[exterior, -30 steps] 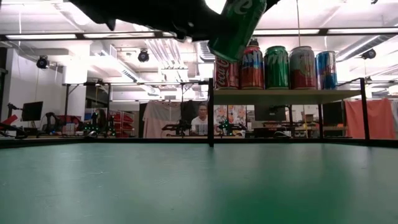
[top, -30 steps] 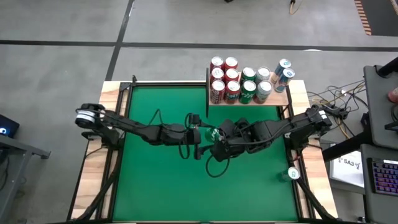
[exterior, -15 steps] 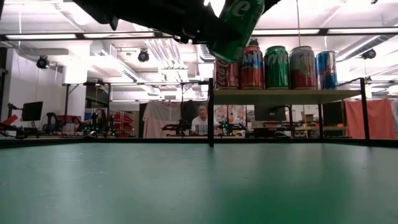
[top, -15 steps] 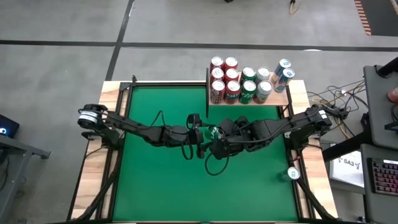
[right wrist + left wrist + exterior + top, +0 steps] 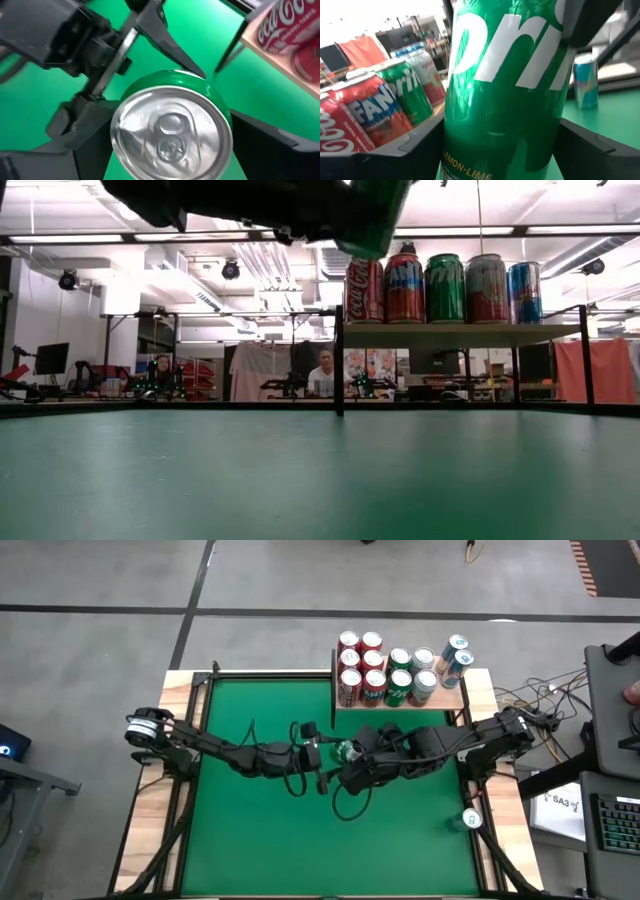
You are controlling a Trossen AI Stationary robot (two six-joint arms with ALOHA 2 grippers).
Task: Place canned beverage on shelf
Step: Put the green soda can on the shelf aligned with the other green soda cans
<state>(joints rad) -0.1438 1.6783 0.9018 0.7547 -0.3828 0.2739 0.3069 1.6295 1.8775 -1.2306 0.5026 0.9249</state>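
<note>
The can [image 5: 347, 751], green with white lettering, hangs in the air over the middle of the counter [image 5: 250, 830], clear of the felt and just in front of the shelf [image 5: 452, 700], level with the shelf's left end in the high view. The low view catches only its lower end [image 5: 375, 220] at the top edge, under the dark arms, at about the height of the row on the shelf. The left gripper [image 5: 325, 754] reaches in from the left and has the can between its fingers [image 5: 420, 145]: in the left wrist view the green body [image 5: 505, 90] fills the gap, with a dark finger pressed against each side, so they stand about a can's width apart and closed on it. The right gripper [image 5: 360, 762] comes in from the right and meets the can from the other side. Its wrist view looks down on the silver lid and pull tab [image 5: 172, 132], with the can sitting in its gap, but whether it grips the can or only flanks it I cannot tell. The shelf, a light-wood board on black posts [image 5: 460, 335], stands at the counter's far right corner and carries the shelf cans [image 5: 385, 670], red, green and blue, upright and packed together. One loose can [image 5: 470, 819] stands on the felt at the counter's right edge, well apart from the arms. Beyond the counter, in the low view, a person [image 5: 322, 372] sits in the room.
</note>
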